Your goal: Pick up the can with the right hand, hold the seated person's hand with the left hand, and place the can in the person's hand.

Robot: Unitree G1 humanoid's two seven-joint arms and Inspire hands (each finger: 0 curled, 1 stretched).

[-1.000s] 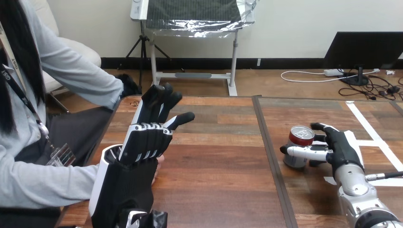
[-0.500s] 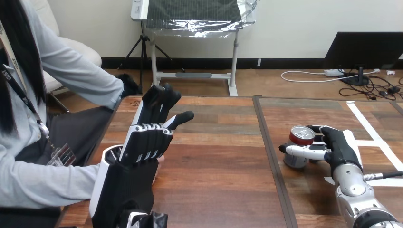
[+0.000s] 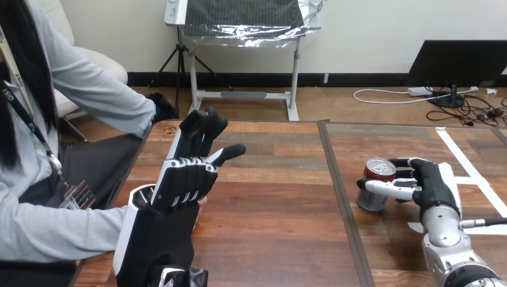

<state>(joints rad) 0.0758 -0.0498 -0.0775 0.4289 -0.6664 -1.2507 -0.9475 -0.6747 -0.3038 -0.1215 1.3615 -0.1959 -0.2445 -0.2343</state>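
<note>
Here, can [image 3: 372,200] inside right hand [image 3: 433,184].

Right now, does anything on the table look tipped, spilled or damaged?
Nothing stands out. The can stands upright on the table, with the right hand curled round it, and no liquid shows on the wood. The left hand is raised with straight fingers.

No legible text, labels or numbers, except GIST on the person's lanyard. The can [image 3: 374,200] was too small to read. Nothing was readable on the table [image 3: 275,227] around the can.
</note>
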